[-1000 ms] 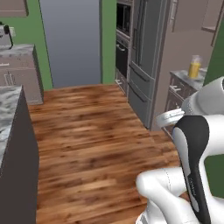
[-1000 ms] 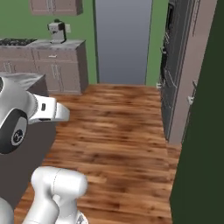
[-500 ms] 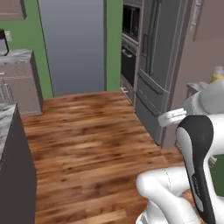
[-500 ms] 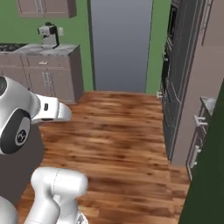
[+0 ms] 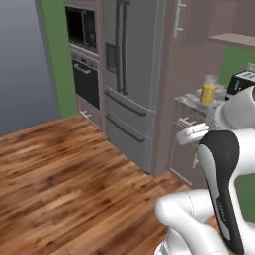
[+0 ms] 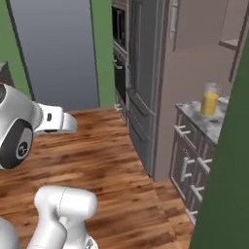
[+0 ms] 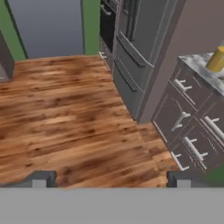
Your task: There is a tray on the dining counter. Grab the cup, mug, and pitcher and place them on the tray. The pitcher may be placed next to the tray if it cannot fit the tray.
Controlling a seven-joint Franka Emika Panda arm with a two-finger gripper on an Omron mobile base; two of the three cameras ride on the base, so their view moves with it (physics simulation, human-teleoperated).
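Facing a kitchen corner with wooden plank flooring stretching across the lower part of all three views. Showing the pitcher, a yellow-orange cylinder with a paler, clear-looking upper part, standing upright on a small marbled desk beside the tall brownish cabinet panel. Sitting well apart from the arm, up and to the right in the left base view, right of centre in the right base view, and at the far upper right edge of the hand view, partly cut off there. Resting near the front edge of that desk, above grey drawer fronts with pale bar handles. Showing a black toaster just beside the pitcher on the same desk in the left base view.

Standing left of the cabinet panel: a grey steel refrigerator with long vertical handles, then a built-in oven stack set against a green wall. Opening onto a grey-blue doorway further left.

Holding nothing: the gripper with jaws spread wide, the two dark fingertips poking up at the bottom of the hand view, far apart, with bare floor between them. Rising in white and dark segments, the arm occupying the lower right of the left base view.
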